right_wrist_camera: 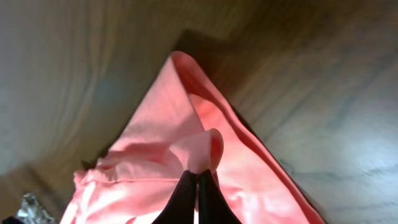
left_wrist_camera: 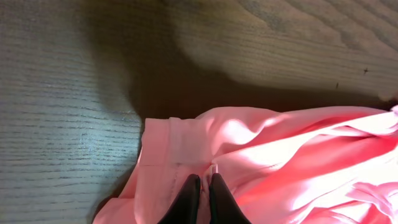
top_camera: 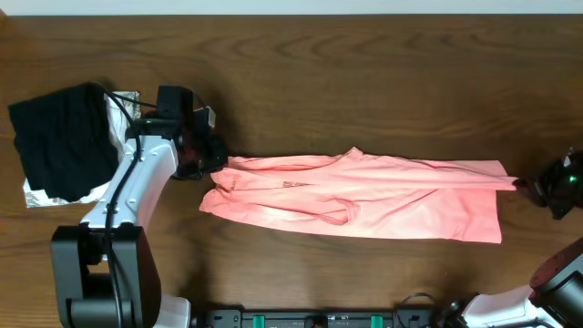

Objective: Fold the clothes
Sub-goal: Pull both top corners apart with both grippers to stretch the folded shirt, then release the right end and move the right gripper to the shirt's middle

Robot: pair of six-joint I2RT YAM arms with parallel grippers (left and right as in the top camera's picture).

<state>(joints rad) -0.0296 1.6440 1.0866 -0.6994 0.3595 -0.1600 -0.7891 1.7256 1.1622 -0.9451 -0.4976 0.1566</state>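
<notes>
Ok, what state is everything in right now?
T-shirt: pulled out long across the table, bunched into a wrinkled band, one end in each gripper.
Left gripper: shut on one end of the T-shirt.
Right gripper: shut on the other end.
Black garment: folded, lying on the silvery cloth.
Silvery cloth: mostly covered, edges showing.

One pink T-shirt (top_camera: pixel 383 196), one black garment (top_camera: pixel 64 137), one silvery cloth (top_camera: pixel 36 194), two claws (top_camera: pixel 221 164) (top_camera: pixel 521 184)
</notes>
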